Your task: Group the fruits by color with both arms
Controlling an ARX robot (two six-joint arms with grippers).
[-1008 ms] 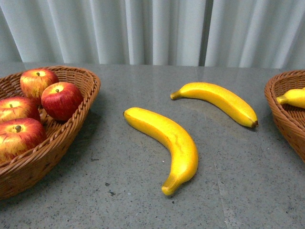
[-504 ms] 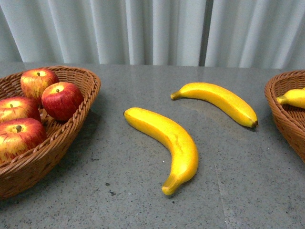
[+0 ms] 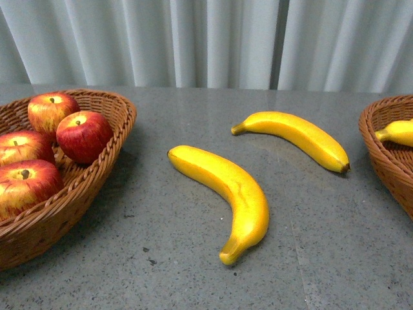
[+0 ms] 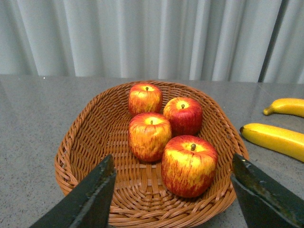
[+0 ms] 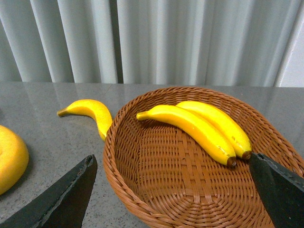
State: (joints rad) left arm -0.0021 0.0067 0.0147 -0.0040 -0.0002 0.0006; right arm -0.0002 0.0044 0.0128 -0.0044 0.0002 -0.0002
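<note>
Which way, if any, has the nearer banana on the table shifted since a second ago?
No. In the front view the nearer banana lies just where it did against the left basket and the farther banana.

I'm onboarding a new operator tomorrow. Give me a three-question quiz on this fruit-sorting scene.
1. How many apples are in the left basket?
2. True or false: the right basket is empty.
3. Where do the two loose bananas lie: (a) on the table, (b) in the left basket, (c) in the right basket?
Key: 1. Four. 2. False; two bananas lie in it. 3. a.
</note>
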